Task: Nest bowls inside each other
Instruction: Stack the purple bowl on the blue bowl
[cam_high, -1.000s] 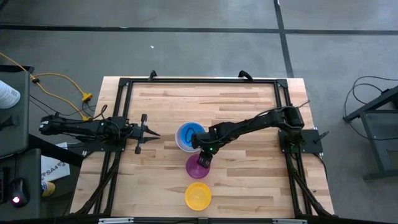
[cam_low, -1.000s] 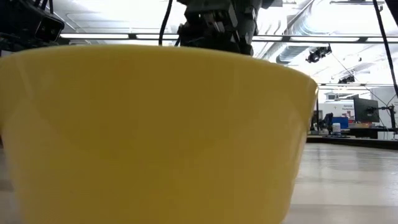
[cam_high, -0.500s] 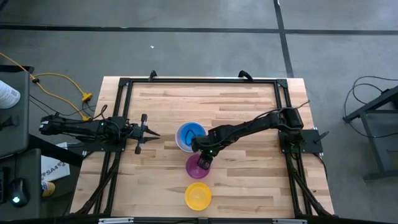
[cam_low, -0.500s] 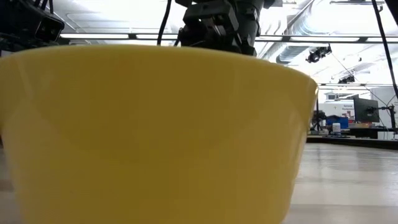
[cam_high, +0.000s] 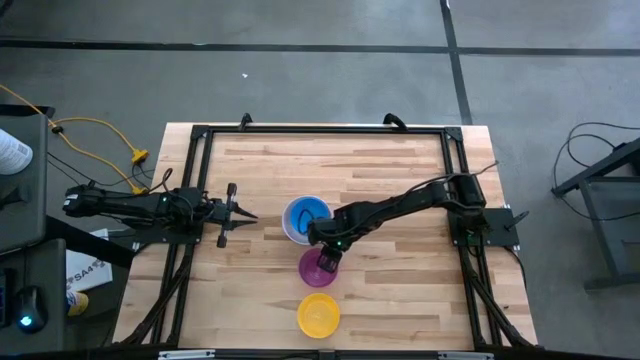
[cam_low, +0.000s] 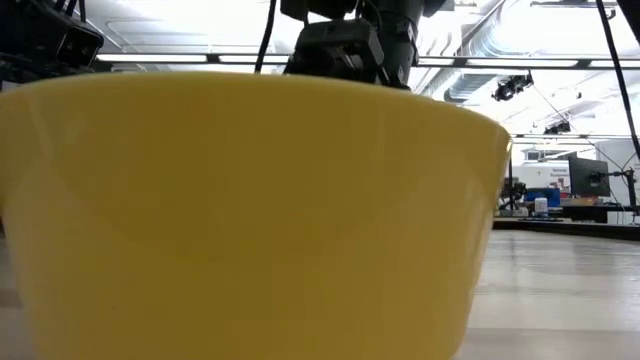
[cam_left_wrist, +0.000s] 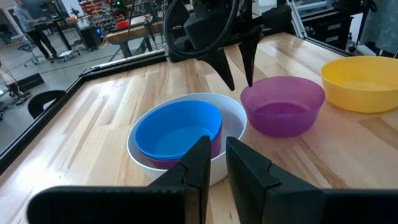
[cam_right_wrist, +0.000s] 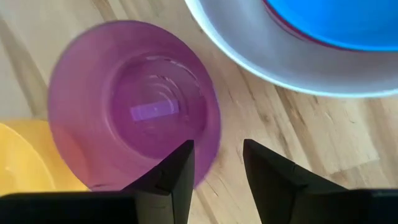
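Observation:
A white bowl (cam_high: 303, 221) stands mid-table with a blue bowl (cam_left_wrist: 179, 129) nested in it; a pink-red rim (cam_left_wrist: 169, 163) shows under the blue one. Toward the near edge stand a purple bowl (cam_high: 318, 269), then a yellow bowl (cam_high: 318, 314), each on its base; the yellow one fills the low view (cam_low: 250, 220). My right gripper (cam_right_wrist: 217, 143) is open and points steeply down just over the purple bowl's far rim (cam_right_wrist: 214, 127), one finger over the inside and one outside. My left gripper (cam_left_wrist: 217, 140) rests at the table's left, level, with a narrow gap and nothing in it.
A black metal frame (cam_high: 200, 135) runs around the wooden tabletop. Bare wood lies at the far side (cam_high: 330, 160) and to the right of the bowls (cam_high: 400, 280). A yellow cable (cam_high: 100, 135) lies off the table's left.

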